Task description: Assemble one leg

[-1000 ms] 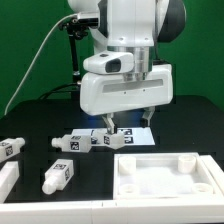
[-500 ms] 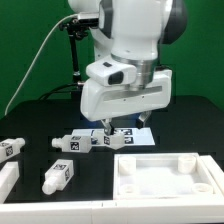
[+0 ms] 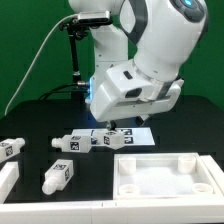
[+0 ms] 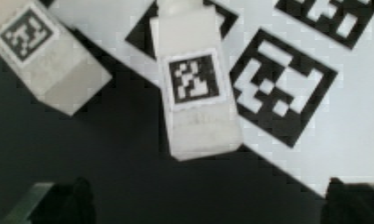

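Leg [image 4: 198,95] lies flat, partly on the marker board [image 4: 282,75], at eleven o'clock from the tabletop [image 3: 165,176] in the exterior view, with a second leg [image 4: 52,58] just beside it. For a clean pick I should square my tilted wrist and straddle its blocky body. My gripper [image 3: 114,127] hangs above it, jaws spread wide, empty, touching nothing.

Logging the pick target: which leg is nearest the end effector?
The leg under the end effector, by the marker board; others lie toward the exterior view's left.
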`<state>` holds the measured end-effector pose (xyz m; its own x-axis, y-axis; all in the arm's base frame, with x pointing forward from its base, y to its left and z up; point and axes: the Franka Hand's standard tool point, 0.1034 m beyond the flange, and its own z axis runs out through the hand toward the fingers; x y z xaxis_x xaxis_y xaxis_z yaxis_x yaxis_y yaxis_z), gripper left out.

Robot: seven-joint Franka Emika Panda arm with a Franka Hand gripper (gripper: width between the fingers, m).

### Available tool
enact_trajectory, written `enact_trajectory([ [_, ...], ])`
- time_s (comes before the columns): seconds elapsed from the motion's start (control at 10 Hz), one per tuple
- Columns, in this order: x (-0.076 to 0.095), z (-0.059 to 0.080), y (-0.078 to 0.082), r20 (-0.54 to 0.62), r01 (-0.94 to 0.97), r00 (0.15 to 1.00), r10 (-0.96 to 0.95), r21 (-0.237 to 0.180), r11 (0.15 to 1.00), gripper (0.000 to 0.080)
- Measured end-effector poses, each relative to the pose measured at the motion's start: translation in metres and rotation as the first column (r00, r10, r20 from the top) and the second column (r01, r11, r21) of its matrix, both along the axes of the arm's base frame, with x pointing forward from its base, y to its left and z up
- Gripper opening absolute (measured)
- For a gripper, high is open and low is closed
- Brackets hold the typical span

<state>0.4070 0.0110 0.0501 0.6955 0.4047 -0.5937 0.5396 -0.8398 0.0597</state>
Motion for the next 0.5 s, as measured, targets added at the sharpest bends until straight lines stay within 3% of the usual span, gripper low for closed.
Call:
enact_trajectory([
  [0.1, -0.002, -0.003, -0.003, -0.043, 0.003, 0.999, -0.004, -0.025, 1.0, 0.0649],
  [0.2, -0.015, -0.005, -0.022, -0.158, -0.005, 0.987, -0.012, -0.104, 0.995, 0.0649],
  [0.3, -0.017, -0.011, -0.027, -0.206, 0.008, 0.978, -0.04, -0.15, 0.989, 0.0649],
  [0.5, -0.013, -0.011, -0.025, -0.192, 0.005, 0.981, -0.032, -0.14, 0.99, 0.0649],
])
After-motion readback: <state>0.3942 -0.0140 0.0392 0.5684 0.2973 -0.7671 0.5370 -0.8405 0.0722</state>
